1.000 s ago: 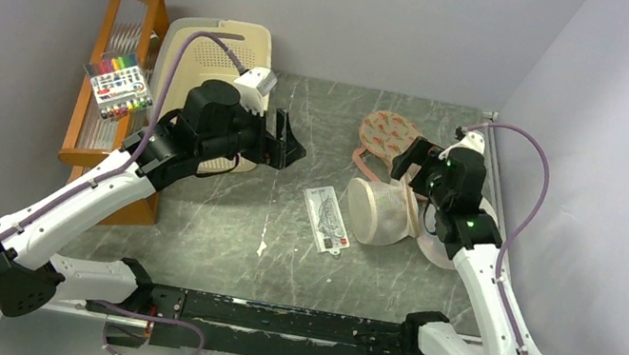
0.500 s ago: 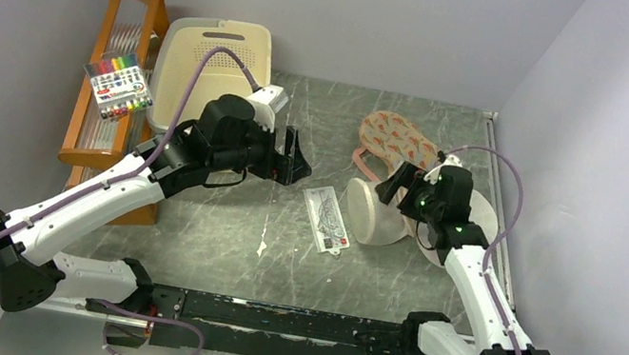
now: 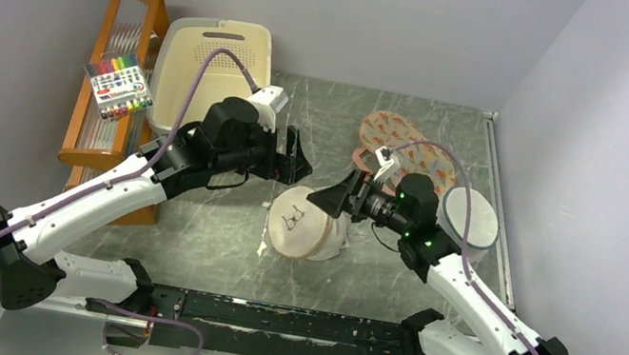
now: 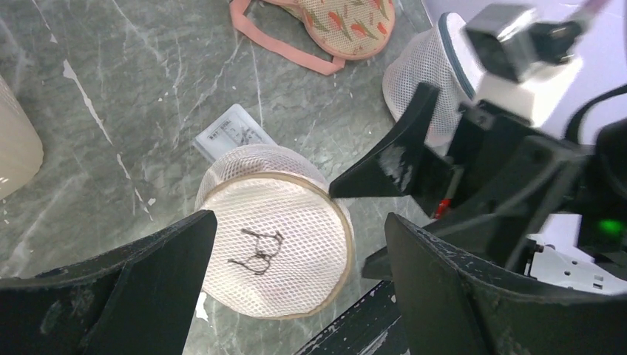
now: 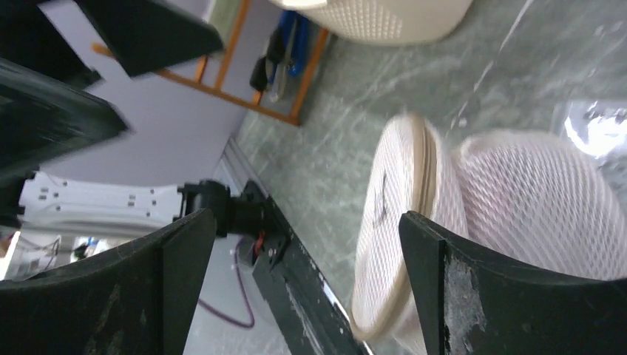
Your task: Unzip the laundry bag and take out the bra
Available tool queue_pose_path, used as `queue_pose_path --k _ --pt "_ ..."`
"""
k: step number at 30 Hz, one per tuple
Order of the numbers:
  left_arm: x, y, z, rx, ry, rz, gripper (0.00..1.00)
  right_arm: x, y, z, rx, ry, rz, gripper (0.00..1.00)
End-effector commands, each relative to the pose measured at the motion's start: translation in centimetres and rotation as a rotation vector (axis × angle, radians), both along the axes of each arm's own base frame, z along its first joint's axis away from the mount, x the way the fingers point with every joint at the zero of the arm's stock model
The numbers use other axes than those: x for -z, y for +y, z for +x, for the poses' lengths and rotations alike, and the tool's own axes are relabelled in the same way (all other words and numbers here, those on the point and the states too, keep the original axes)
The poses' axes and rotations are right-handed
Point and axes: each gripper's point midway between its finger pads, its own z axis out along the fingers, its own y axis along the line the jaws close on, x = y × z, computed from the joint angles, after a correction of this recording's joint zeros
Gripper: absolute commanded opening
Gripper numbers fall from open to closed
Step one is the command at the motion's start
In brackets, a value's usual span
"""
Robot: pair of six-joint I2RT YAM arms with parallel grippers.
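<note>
The laundry bag [image 3: 302, 226], cream mesh with a beige rim and a black squiggle on its face, lies mid-table, tilted with its face towards the near edge. It also shows in the left wrist view [image 4: 273, 244] and edge-on in the right wrist view [image 5: 403, 222]. My left gripper [image 3: 291, 159] is open and empty above and behind the bag [image 4: 299, 222]. My right gripper [image 3: 341, 199] is open, with its fingers [image 4: 392, 163] at the bag's right side and the rim beside one finger [image 5: 307, 218]. A patterned bra [image 3: 392, 135] with pink straps lies on the table at the back [image 4: 347, 22].
A whiter mesh bag [image 3: 468, 218] lies at the right, behind the right arm [image 4: 429, 81]. A card packet [image 4: 233, 134] pokes out from under the laundry bag. A cream basket [image 3: 215, 55], a wooden rack [image 3: 98, 151] and a marker box [image 3: 118, 87] stand at the back left.
The right arm swung left and the laundry bag moved with it from right of centre to mid-table, over the card packet, its squiggle face now showing. The left gripper shifted slightly right.
</note>
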Motion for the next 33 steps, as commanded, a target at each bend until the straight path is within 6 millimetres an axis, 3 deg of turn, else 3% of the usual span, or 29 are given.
queue_pose_path --k 1,6,12,19,25,27,31,33 --pt "0.7 -0.6 0.1 -0.017 0.041 -0.001 0.96 -3.7 -1.8 2.0 0.108 -0.156 -0.094 0.98" --pt "2.4 -1.7 -0.1 -0.006 0.089 0.014 0.96 -0.8 -5.4 4.0 0.239 -0.155 -0.363 0.97" --pt "6.3 -0.9 -1.1 -0.085 0.187 0.061 0.96 1.9 -7.2 4.4 0.285 -0.131 -0.472 0.95" --pt "11.7 0.7 -4.3 -0.149 0.350 -0.027 0.96 4.2 -5.0 3.1 0.117 -0.123 -0.424 0.72" --pt "14.8 0.1 -6.4 -0.132 0.466 -0.143 0.96 5.3 -3.6 1.4 0.020 -0.085 -0.360 0.46" --pt "15.1 -0.8 -6.7 -0.108 0.486 -0.200 0.96 5.7 -3.4 0.7 0.000 -0.072 -0.333 0.36" --pt "15.2 -2.0 -6.2 -0.105 0.499 -0.281 1.00 6.1 -3.8 0.0 0.016 -0.071 -0.318 0.29" --pt "15.2 -2.3 -5.6 -0.118 0.485 -0.293 0.92 6.5 -4.0 -0.4 0.021 -0.065 -0.312 0.25"
